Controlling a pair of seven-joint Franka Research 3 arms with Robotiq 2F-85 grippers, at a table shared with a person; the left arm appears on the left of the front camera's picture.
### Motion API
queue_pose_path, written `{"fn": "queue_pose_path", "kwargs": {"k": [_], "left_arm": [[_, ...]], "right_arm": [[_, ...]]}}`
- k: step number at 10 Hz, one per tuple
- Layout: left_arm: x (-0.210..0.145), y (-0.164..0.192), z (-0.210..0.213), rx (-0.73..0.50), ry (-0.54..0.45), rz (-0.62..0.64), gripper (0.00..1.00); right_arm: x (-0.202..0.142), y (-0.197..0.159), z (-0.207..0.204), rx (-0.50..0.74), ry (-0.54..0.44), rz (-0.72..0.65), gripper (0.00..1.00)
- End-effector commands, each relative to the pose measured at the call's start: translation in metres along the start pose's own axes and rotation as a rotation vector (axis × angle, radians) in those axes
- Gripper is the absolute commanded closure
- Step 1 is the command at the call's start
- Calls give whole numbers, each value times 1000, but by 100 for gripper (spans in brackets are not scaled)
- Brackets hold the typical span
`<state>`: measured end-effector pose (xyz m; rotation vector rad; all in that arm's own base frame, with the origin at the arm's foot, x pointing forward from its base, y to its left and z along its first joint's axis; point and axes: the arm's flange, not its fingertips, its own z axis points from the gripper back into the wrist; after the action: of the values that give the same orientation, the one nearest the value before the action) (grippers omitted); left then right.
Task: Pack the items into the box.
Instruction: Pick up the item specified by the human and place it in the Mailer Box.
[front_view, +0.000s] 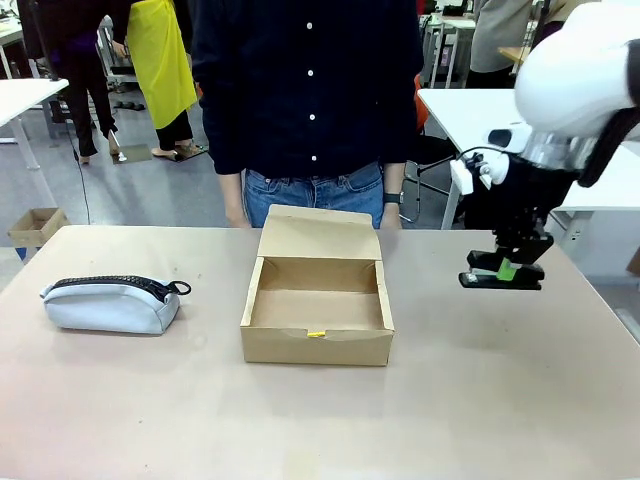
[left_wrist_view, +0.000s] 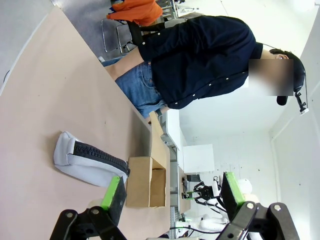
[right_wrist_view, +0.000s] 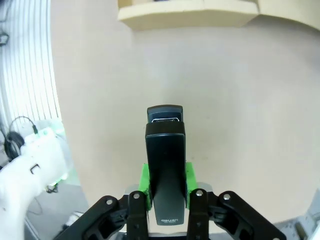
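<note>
1. The stapler (front_view: 500, 279) is held level and clear of the table (front_view: 480, 400). It hangs over the table's right part, nearer the far edge than the near edge and well to the right of the box (front_view: 318, 345).
2. The right gripper (front_view: 508, 266) is clamped on the stapler. In the right wrist view the green pads (right_wrist_view: 144, 182) are pressed against its two long sides, and one end is left sticking out beyond the grip.
3. The left gripper (left_wrist_view: 172, 200) is seen with its jaws spread wide and nothing between them.
4. The box is set at the middle of the table, open, with its lid flap standing up on the far side. A yellow sliver (front_view: 316, 333) is seen inside against the near wall. It may be the utility knife, but too little is shown to be sure.
5. The stapler is judged stiff, hard-shelled and rather dense for its size, with smooth sides on which the pads could slide. It is not thought fragile.
6. Hold is best taken across the narrow width near mid-length, as is done now. A squeeze from top to bottom would be expected to work the hinge. A low release inside the box is advised, so that tumbling is avoided.
7. The grey pouch (front_view: 110, 303) is lying near the table's left edge, well apart from the box.
</note>
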<state>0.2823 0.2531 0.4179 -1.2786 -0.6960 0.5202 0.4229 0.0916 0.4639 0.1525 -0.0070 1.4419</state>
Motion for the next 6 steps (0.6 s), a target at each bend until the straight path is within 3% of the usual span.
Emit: {"fn": "queue_pose_path", "kwargs": {"k": [1, 4, 5, 6], "left_arm": [[1, -1, 0, -23, -12, -16, 0], [1, -1, 0, -23, -12, -16, 0], [1, -1, 0, -23, -12, -16, 0], [1, -1, 0, -23, -12, -16, 0]], "right_arm": [[5, -10, -14, 6, 11, 69, 100], [5, -10, -14, 6, 11, 69, 100], [5, -4, -13, 18, 7, 28, 68], [19, 2, -8, -40, 38, 1, 68]]}}
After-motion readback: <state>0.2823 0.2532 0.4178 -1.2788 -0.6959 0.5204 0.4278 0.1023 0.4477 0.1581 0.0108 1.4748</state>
